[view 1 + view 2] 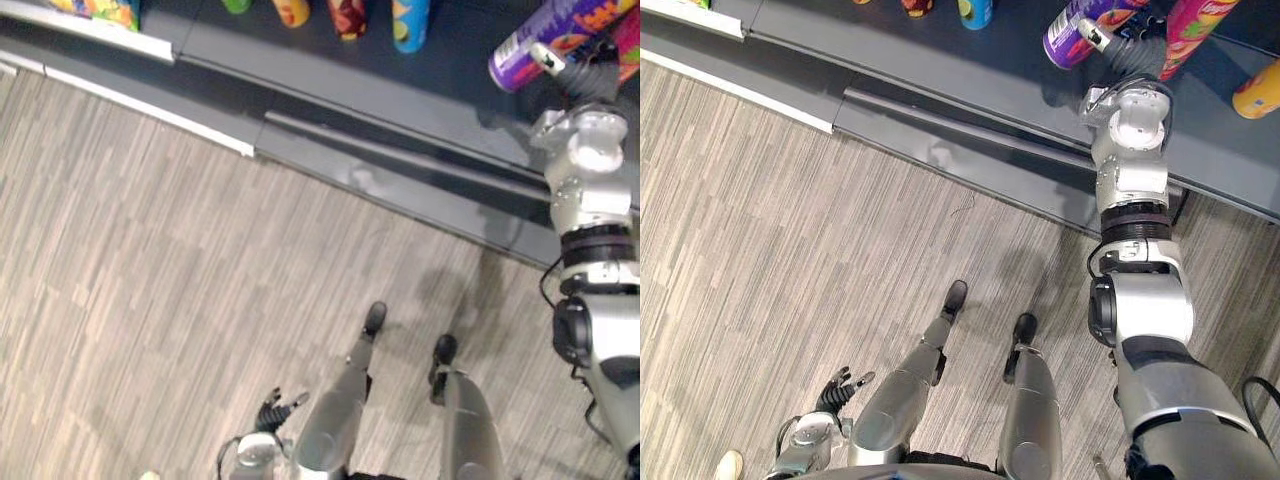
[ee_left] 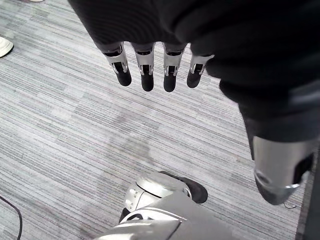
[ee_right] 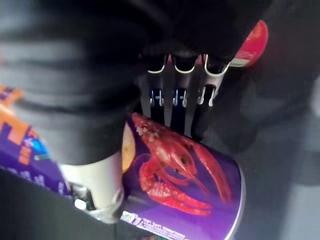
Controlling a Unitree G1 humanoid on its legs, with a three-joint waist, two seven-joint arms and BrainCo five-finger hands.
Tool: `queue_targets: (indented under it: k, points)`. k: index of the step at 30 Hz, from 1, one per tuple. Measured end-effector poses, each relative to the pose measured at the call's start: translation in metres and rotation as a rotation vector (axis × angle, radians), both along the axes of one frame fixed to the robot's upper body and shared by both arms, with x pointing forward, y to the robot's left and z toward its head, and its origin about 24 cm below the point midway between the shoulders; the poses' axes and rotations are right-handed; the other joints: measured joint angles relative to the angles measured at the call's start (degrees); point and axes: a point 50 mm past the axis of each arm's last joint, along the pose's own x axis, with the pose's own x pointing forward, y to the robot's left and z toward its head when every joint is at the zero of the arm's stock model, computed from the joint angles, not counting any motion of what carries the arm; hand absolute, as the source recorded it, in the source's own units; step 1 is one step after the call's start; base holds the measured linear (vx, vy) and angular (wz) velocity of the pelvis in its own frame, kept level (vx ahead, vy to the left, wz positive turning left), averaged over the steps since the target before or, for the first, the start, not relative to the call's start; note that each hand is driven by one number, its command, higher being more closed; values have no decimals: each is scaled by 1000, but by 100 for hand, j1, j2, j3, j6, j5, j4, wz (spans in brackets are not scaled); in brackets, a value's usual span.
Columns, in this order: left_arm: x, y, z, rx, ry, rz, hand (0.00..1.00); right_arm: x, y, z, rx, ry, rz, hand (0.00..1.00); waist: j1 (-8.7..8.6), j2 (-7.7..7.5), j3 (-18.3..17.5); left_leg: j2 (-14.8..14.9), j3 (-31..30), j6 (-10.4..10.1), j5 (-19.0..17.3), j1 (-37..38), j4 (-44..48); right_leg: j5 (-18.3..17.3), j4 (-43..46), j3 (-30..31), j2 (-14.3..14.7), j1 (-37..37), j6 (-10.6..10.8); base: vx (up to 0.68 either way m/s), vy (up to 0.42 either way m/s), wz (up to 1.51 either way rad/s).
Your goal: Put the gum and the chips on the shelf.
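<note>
Shelf (image 1: 940,60), chips can (image 3: 185,185) in right hand (image 3: 172,97)

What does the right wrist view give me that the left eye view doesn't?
Right wrist view: the red crayfish picture on the purple chips can, the right hand's fingers and thumb round it, a red-topped can beyond. Left eye view: the left hand low over the floor, more cans on the dark shelf. Both: the purple can in the right hand.

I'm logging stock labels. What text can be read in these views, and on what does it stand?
On the purple chips can in the right hand: orange lettering, too blurred to read.
On the row of cans on the shelf: print too small to read.
No text can be quoted.
</note>
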Motion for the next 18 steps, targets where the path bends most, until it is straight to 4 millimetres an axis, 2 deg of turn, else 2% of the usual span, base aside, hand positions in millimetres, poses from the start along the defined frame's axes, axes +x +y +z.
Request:
queue_targets:
  k: [3, 9, 12, 14, 18]
  points:
    - [6, -1, 2, 6, -15, 0, 0, 4, 13, -6, -15, 23, 19, 100, 9, 5, 3, -1, -73, -32, 59, -156, -33, -15, 118, -23, -14, -206, -17, -34, -84, 7]
    - [18, -4, 8, 20, -48, -12, 0, 7, 26, -6, -232, 62, -53, 100, 134, 9, 4, 3, -137, -99, 138, -365, -103, -100, 351, -70, -48, -513, -61, -25, -82, 8]
    - [26, -7, 12, 23, -76, -11, 0, 9, 30, 0, -316, 72, -101, 100, 175, 9, 4, 2, -173, -131, 197, -547, -109, -131, 470, -119, -76, -728, -81, -36, -101, 10]
    - [33, -10, 17, 24, -112, -3, 0, 8, 25, 6, -349, 67, -153, 100, 245, 10, 3, -4, -225, -151, 230, -660, -111, -141, 558, -146, -95, -870, -90, -22, -72, 10]
    - [43, -15, 24, 21, -162, 3, 0, 4, 19, 25, -431, 35, -263, 100, 274, 14, 1, -7, -251, -172, 274, -904, -111, -146, 632, -166, -113, -1123, -100, -31, -68, 6]
